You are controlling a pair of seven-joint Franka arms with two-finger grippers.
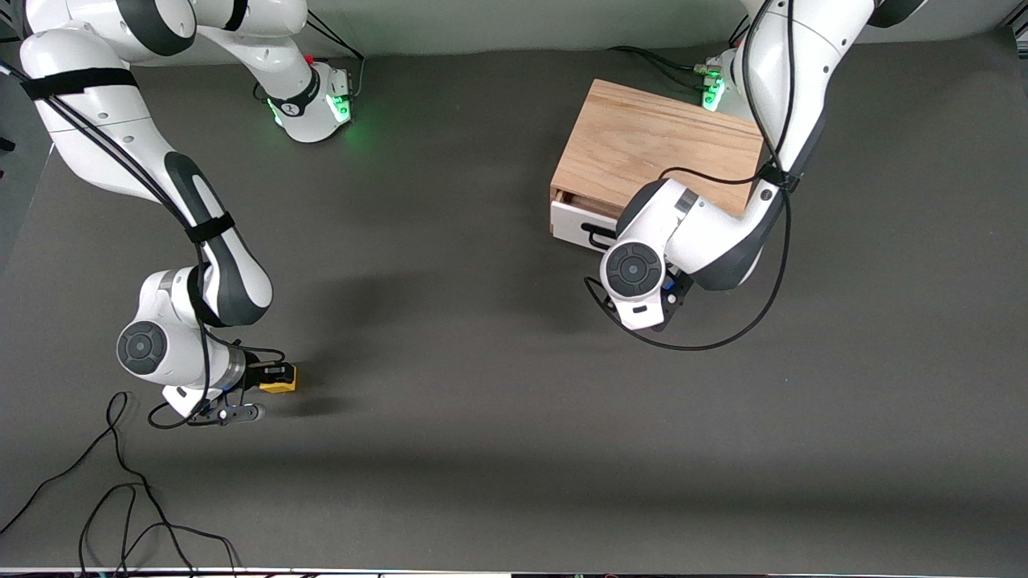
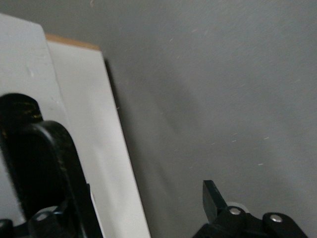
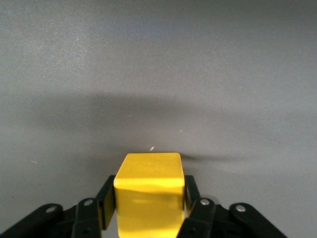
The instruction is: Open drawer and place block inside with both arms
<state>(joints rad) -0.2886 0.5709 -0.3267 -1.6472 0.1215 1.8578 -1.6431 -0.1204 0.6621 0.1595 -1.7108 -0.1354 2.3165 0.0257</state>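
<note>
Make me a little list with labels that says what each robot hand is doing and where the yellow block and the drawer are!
right gripper: low over the table toward the right arm's end, fingers shut on the block
left gripper: open, in front of the drawer, one finger at the white panel
drawer: barely open, a thin dark gap under the cabinet top
handle: black bar, partly hidden by the left arm
table: dark grey mat

Dark grey table mat (image 1: 482, 417) throughout, soft shadows across it, loose black cables (image 1: 120, 498) trailing near the front edge.
</note>
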